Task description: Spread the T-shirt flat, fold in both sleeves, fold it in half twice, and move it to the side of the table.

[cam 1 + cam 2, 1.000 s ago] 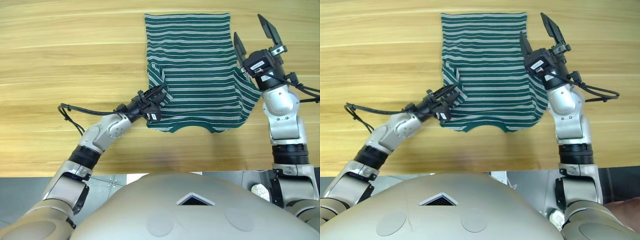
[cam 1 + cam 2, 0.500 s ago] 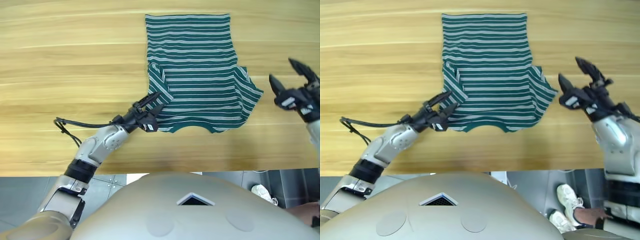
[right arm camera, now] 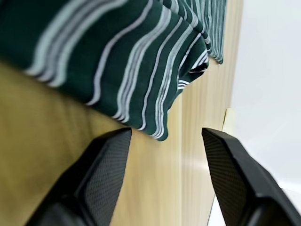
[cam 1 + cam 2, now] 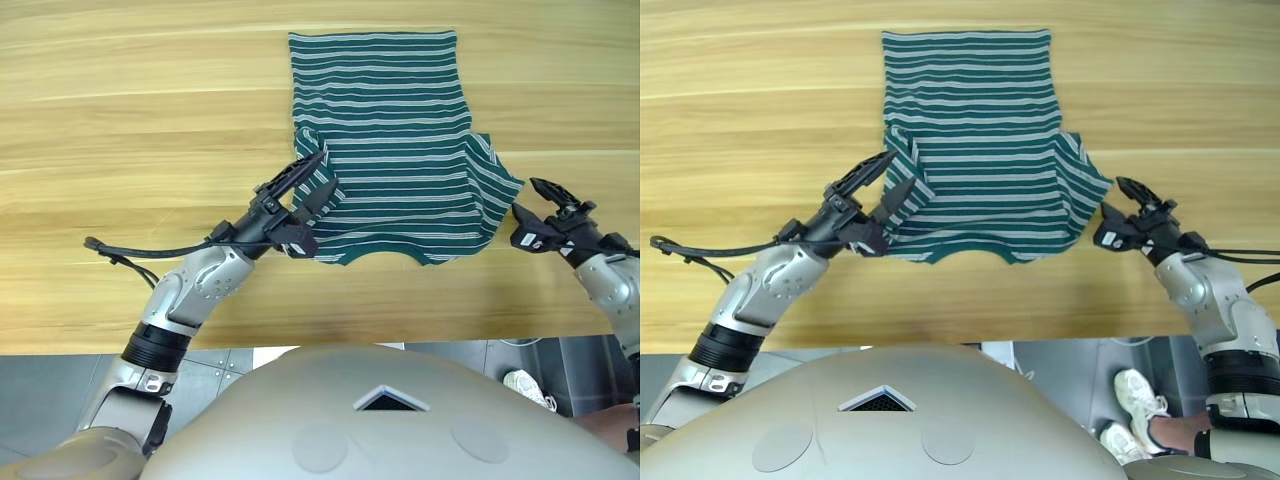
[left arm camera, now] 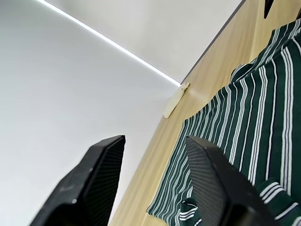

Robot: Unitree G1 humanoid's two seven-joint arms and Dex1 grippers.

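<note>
A green T-shirt with pale stripes (image 4: 385,130) lies flat on the wooden table (image 4: 140,120), collar toward me. Its left sleeve (image 4: 318,170) is folded in over the body; its right sleeve (image 4: 497,180) still sticks out past the side. My left gripper (image 4: 328,168) is open above the folded left sleeve, near the shirt's near left corner, with the stripes (image 5: 244,127) beyond its fingers. My right gripper (image 4: 525,197) is open and low over the table, just right of the right sleeve, whose edge (image 3: 155,117) lies close before its fingertips.
Bare wood stretches wide to the left of the shirt and in a narrower strip to its right. The table's front edge (image 4: 420,335) runs just below the collar. A black cable (image 4: 130,250) trails from my left arm over the table.
My right arm came down from high above the shirt's right side to low beside the right sleeve. My left gripper opened wider and rose at the left sleeve.
</note>
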